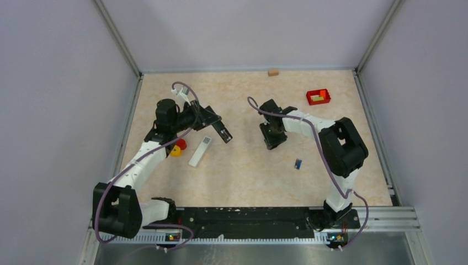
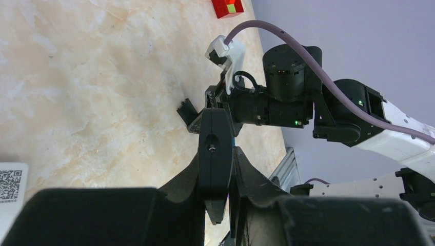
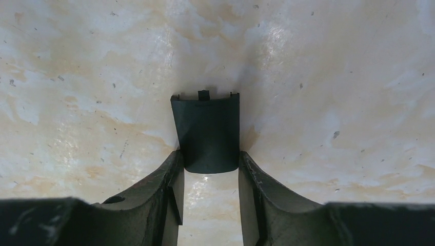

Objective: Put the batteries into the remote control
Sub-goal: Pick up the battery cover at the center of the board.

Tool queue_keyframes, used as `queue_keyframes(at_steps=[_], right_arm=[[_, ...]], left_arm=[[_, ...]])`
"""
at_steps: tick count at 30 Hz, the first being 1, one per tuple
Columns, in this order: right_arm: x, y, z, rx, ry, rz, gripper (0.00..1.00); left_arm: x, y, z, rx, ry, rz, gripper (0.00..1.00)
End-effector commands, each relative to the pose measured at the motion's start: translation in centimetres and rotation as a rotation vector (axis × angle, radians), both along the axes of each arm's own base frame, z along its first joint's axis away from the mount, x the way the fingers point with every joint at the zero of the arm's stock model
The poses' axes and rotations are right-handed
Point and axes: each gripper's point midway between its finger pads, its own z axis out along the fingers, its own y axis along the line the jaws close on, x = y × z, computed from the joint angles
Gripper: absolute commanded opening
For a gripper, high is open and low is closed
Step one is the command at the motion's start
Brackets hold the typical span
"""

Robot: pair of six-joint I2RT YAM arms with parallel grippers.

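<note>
My left gripper (image 1: 219,128) is shut on a black remote control (image 1: 224,132) and holds it above the table; in the left wrist view the remote (image 2: 215,148) stands edge-on between the jaws of the left gripper (image 2: 218,156). My right gripper (image 1: 273,141) is low at mid-table. In the right wrist view the right gripper (image 3: 208,160) is shut on the near end of a black battery cover (image 3: 206,128) that rests on the table. The two small batteries lie right of centre.
A white remote (image 1: 200,150) lies left of centre; its QR label shows in the left wrist view (image 2: 10,184). A red and yellow object (image 1: 177,147) lies beside it. A red tray (image 1: 318,97) sits at the back right and a small wooden block (image 1: 272,72) at the back wall.
</note>
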Motion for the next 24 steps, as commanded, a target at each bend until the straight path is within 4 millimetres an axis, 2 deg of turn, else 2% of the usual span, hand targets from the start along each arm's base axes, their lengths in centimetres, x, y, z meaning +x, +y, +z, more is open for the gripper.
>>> queue_keyframes(at_steps=[1, 5, 10, 14, 17, 21, 24], right_arm=[[0.8, -0.1, 0.6, -0.007, -0.046, -0.013, 0.30], [1.4, 0.9, 3.7, 0.076, -0.129, -0.004, 0.29], [0.4, 1.6, 6.4, 0.169, -0.170, 0.037, 0.29], [-1.1, 2.5, 8.9, 0.278, -0.210, 0.105, 0.29], [-2.9, 4.0, 11.1, 0.379, -0.264, 0.202, 0.28], [-5.1, 6.0, 14.5, 0.477, -0.367, 0.311, 0.28], [-6.1, 7.0, 16.2, 0.494, -0.433, 0.367, 0.28]], left_arm=[[-0.4, -0.2, 1.5, -0.013, -0.067, -0.038, 0.00], [-0.6, -0.8, 1.1, -0.019, -0.065, -0.063, 0.00], [-0.5, -2.1, -0.2, -0.015, -0.036, -0.086, 0.00], [-0.2, -3.5, -0.8, -0.015, -0.038, -0.100, 0.00], [0.3, -4.3, -0.8, -0.010, -0.068, -0.096, 0.00], [1.0, -5.0, -0.4, -0.018, -0.135, -0.084, 0.00], [1.4, -5.6, -0.1, -0.045, -0.146, -0.083, 0.00]])
